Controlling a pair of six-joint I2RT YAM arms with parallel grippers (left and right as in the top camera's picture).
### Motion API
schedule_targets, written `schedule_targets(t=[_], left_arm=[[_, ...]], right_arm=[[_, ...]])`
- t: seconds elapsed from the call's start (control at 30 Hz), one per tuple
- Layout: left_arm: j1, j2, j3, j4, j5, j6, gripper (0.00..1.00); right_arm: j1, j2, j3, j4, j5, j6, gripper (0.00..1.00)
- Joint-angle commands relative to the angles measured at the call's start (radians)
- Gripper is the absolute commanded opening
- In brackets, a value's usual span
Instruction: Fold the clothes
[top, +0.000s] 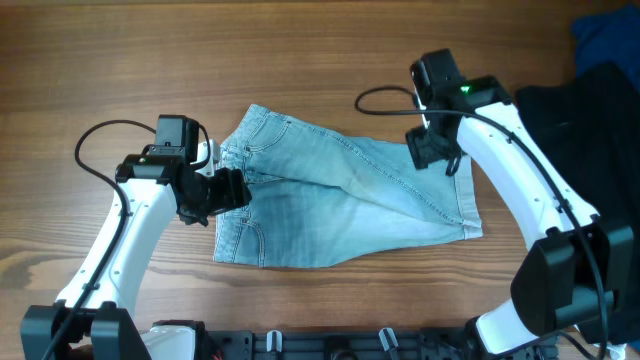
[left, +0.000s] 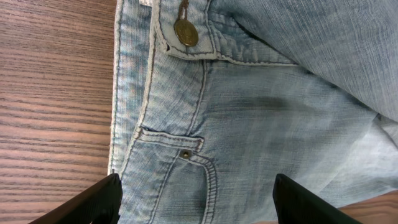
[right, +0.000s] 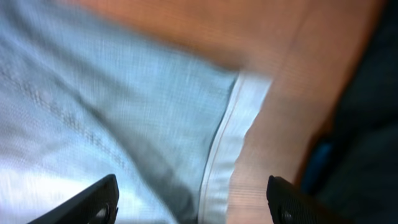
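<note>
The light blue denim shorts (top: 340, 205) lie spread on the wooden table, waistband to the left, leg hems to the right. My left gripper (top: 228, 190) is open above the waistband end; the left wrist view shows the brass button (left: 186, 32), a front pocket (left: 180, 180) and my open fingers (left: 196, 202) over the denim. My right gripper (top: 440, 152) is open above the upper right leg; its blurred wrist view shows the pale hem (right: 227, 155) between my spread fingers (right: 193, 202).
A black garment (top: 585, 120) and a royal blue cloth (top: 605, 35) lie at the right edge of the table, close to my right arm. Bare wood (top: 150, 60) surrounds the shorts.
</note>
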Motion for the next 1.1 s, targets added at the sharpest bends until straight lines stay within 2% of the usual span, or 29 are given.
schedule_targets(t=[0.0,0.07,0.17,0.33,0.37,0.4,0.43,0.5,0.73,0.9,1.0,1.07], left_arm=[[-0.005,0.007,0.011,-0.001,0.016,0.001,0.79],[-0.005,0.007,0.011,-0.001,0.016,0.002,0.79],[-0.005,0.007,0.011,-0.001,0.016,0.001,0.8],[-0.005,0.007,0.011,-0.001,0.016,0.001,0.8],[-0.005,0.007,0.011,-0.001,0.016,0.001,0.8],[-0.005,0.007,0.011,-0.001,0.016,0.001,0.8],[-0.005,0.007,0.011,-0.001,0.016,0.001,0.8],[-0.005,0.007,0.011,-0.001,0.016,0.001,0.8],[-0.005,0.007,0.011,-0.001,0.016,0.001,0.8],[-0.005,0.007,0.011,0.0,0.016,0.001,0.81],[-0.005,0.007,0.011,-0.001,0.016,0.001,0.81],[-0.005,0.007,0.011,-0.002,0.016,0.001,0.8]], right_arm=[[0.0,0.013,-0.1,0.031,-0.059,-0.018,0.77],[0.0,0.013,-0.158,0.062,-0.116,-0.025,0.77],[0.001,0.013,-0.253,0.098,-0.216,-0.045,0.71],[0.0,0.013,-0.347,0.154,-0.22,-0.042,0.68],[0.0,0.013,-0.348,0.158,-0.221,-0.041,0.63],[0.0,0.013,-0.348,0.161,-0.221,-0.041,0.54],[0.0,0.013,-0.348,0.165,-0.221,-0.042,0.4],[0.0,0.013,-0.348,0.174,-0.217,-0.041,0.05],[0.0,0.001,-0.31,0.222,-0.091,0.133,0.04],[0.0,-0.022,-0.146,0.269,0.082,0.192,0.04],[-0.01,-0.022,-0.016,0.368,0.207,0.266,0.04],[-0.026,-0.022,0.032,0.498,0.225,0.272,0.04]])
